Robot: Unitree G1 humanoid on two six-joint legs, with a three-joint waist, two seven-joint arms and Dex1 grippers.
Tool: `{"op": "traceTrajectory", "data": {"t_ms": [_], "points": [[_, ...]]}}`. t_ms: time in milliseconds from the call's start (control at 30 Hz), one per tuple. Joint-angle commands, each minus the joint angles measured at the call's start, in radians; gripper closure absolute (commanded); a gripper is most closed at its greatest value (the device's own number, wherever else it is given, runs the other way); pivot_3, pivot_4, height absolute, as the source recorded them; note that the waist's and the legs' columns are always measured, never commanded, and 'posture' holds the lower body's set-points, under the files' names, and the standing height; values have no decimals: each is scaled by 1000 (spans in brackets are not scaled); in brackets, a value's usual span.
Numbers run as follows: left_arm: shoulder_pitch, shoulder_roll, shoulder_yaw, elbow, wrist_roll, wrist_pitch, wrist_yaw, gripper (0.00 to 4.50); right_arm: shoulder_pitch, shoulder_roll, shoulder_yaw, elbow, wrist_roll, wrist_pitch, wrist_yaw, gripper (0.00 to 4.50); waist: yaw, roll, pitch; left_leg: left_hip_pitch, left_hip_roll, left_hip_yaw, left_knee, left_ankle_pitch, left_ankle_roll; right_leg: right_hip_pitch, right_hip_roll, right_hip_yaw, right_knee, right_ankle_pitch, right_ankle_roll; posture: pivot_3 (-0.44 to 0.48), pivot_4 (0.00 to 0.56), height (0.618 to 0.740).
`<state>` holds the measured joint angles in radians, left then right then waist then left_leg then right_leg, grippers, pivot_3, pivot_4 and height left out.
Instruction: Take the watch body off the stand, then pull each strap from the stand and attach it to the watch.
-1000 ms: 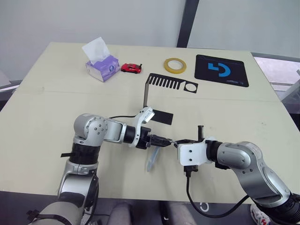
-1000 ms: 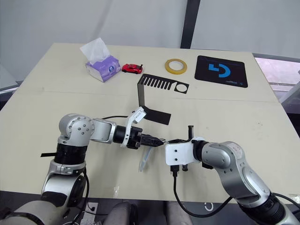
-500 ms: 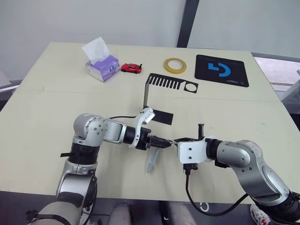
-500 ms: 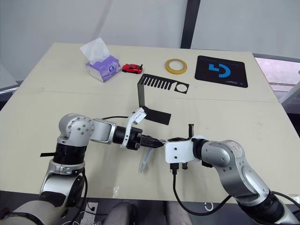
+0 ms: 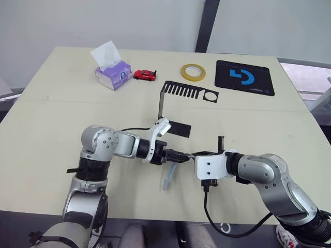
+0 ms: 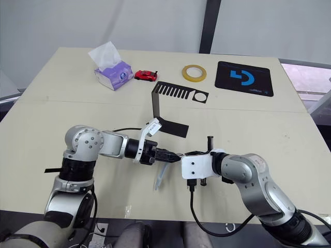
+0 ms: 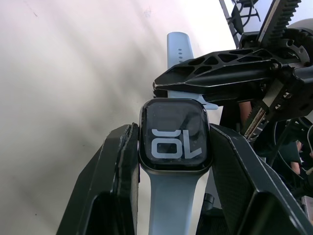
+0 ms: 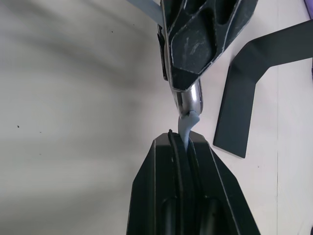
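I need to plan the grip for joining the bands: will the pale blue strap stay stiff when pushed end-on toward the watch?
Probably not. The pale blue-grey flexible strap bends where it leaves the right tool, so it looks floppy. The attached strap droops below the black-screened watch body, which the left tool clamps; a pinch near the tip seems wise.

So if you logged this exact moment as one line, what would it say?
left gripper: shut on black-screened watch body, one pale blue strap attached | right gripper: pinching second strap at the watch | black metal stand: bare
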<state>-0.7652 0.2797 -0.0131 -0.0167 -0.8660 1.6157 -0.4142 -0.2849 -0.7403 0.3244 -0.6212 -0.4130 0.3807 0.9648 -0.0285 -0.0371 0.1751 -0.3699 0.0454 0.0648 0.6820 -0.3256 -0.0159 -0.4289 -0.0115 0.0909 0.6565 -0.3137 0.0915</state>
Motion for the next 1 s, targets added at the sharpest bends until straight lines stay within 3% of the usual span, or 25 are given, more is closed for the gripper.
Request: {"op": "traceTrajectory", "data": {"t_ms": [33,1000], "points": [[-25,-33,-3,-8,-77,-1,-3,2792,-19,6,12,-20,-8,-13,-1,4500,0,0,0,0,0,0,0,0,0,0,0,0,0,0,0,0,150,738],[-25,-21,4,6,-130,-1,49,2792,-17,7,6,-21,-16,-7,5,4500,0,0,0,0,0,0,0,0,-1,0,0,0,0,0,0,0,150,738]]}}
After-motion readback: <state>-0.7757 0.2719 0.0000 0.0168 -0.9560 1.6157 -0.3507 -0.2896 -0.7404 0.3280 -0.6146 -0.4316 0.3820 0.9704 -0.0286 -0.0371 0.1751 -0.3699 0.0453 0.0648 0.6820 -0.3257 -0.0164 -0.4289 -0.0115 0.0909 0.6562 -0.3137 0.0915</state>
